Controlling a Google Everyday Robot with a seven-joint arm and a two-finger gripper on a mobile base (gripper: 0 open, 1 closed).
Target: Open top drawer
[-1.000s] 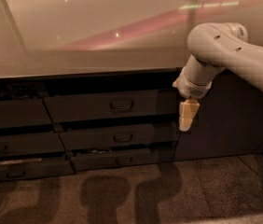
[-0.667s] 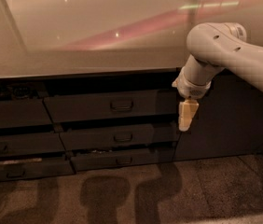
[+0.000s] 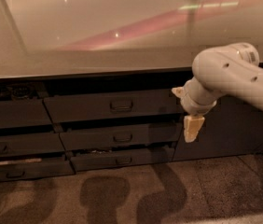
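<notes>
Camera view, the only one on this rig. The top drawer [image 3: 80, 108] lies across the centre of the frame, directly under the edge of the table [image 3: 122, 55]. Its small bar handle [image 3: 121, 105] sits in the middle of the front. I see no tray exposed behind the front, so I judge the drawer not yet pulled.

The claw [image 3: 192, 128] hangs pointing downward, right of centre in the frame. It is off the right end of the top drawer's front, level with the narrower drawer [image 3: 89, 140] beneath. It is well apart from the handle and touches nothing I can see. The claw is open.

Change noted: against a second ago, the claw has sunk slightly and drifted a shade to the right. The drawers have not moved.

Assessment: no gain on the handle, which lies up and to the left of the claw. The approach is outstanding and the pull has not begun.
</notes>
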